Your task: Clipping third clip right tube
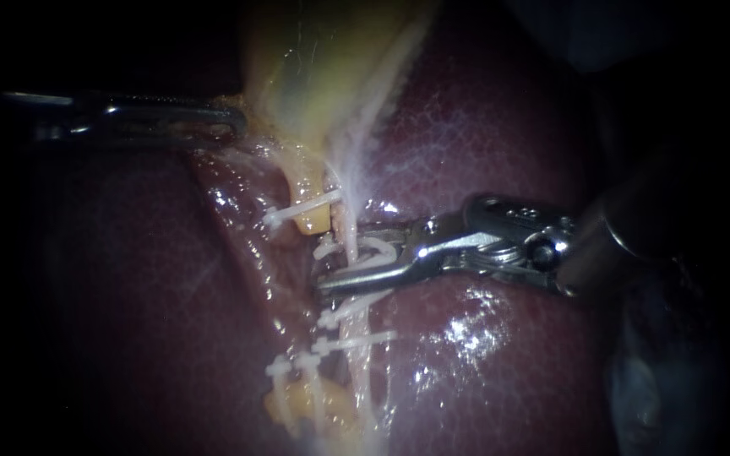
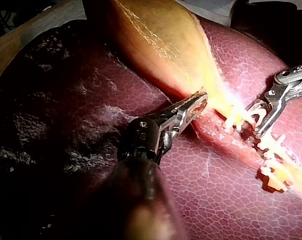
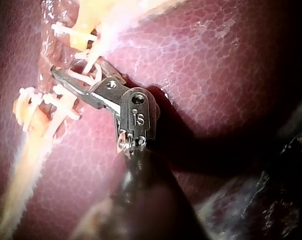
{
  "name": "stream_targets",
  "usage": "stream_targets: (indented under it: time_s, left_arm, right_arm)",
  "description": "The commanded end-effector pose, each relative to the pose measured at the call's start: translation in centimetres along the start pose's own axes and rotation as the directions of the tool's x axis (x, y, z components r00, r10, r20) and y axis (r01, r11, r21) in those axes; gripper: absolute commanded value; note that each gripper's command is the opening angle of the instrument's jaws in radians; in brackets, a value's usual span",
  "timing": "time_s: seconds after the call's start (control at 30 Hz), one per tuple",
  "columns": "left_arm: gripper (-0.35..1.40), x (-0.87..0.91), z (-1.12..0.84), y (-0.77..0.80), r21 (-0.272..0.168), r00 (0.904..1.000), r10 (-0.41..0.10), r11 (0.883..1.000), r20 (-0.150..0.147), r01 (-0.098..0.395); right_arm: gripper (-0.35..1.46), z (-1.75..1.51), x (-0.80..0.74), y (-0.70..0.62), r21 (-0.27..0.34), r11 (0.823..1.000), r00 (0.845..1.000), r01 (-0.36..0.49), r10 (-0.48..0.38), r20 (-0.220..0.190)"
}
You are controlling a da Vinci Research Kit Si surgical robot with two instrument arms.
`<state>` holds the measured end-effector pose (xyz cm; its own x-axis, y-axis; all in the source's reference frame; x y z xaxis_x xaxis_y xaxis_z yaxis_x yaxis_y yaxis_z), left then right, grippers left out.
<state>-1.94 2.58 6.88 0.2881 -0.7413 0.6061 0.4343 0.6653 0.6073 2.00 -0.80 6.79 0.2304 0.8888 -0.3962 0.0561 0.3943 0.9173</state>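
Observation:
My right instrument (image 1: 355, 256) comes in from the right, and its jaws hold a white clip (image 1: 371, 252) around the thin pale right tube (image 1: 350, 221). In the right wrist view the same jaws (image 3: 74, 81) straddle that tube with the clip between them. Below this on the right tube sit two more white clips (image 1: 356, 307) (image 1: 355, 341). The yellowish left tube (image 1: 311, 221) is cut through, with a clip (image 1: 297, 211) above and two (image 1: 285, 368) below. My left instrument (image 1: 231, 125) is shut on the edge of the gallbladder (image 1: 323, 67), as the left wrist view (image 2: 200, 101) also shows.
Dark red liver (image 1: 500, 127) lies around and beneath both tubes, glistening wet near the right instrument's shaft. The yellow piece at the lower end is the left tube's lower stump. The view's edges are dark.

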Motion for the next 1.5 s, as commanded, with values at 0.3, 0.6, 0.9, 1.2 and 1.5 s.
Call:
stream_targets:
  time_s: [0.3, 0.6, 0.9, 1.2, 1.5]
  left_arm:
    - [-0.35, 0.0, 0.0, 0.0, 0.0, 1.0, 0.0, 1.0, 0.0, 0.0]
    - [-0.35, 0.0, 0.01, 0.0, -0.001, 1.0, 0.0, 1.0, 0.0, 0.0]
    - [-0.35, 0.0, 0.01, -0.01, -0.001, 1.0, 0.0, 1.0, 0.0, 0.0]
    - [-0.35, 0.0, 0.01, -0.02, -0.002, 1.0, 0.0, 1.0, 0.0, 0.0]
    - [-0.35, 0.0, 0.01, -0.02, -0.002, 1.0, 0.0, 1.0, 0.0, 0.0]
  right_arm:
    - [0.46, 0.05, 0.12, -0.18, 0.135, 0.986, 0.991, -0.094, 0.105, -0.077]
    - [0.44, -0.05, 0.53, -0.58, 0.143, 0.982, 0.982, -0.122, 0.14, -0.129]
    - [0.23, -0.1, 0.55, -0.6, 0.143, 0.982, 0.982, -0.124, 0.142, -0.125]
    - [-0.35, -0.19, 0.54, -0.56, 0.137, 0.98, 0.98, -0.143, 0.16, -0.117]
    - [-0.35, -0.21, 0.53, -0.52, 0.139, 0.973, 0.975, -0.183, 0.198, -0.099]
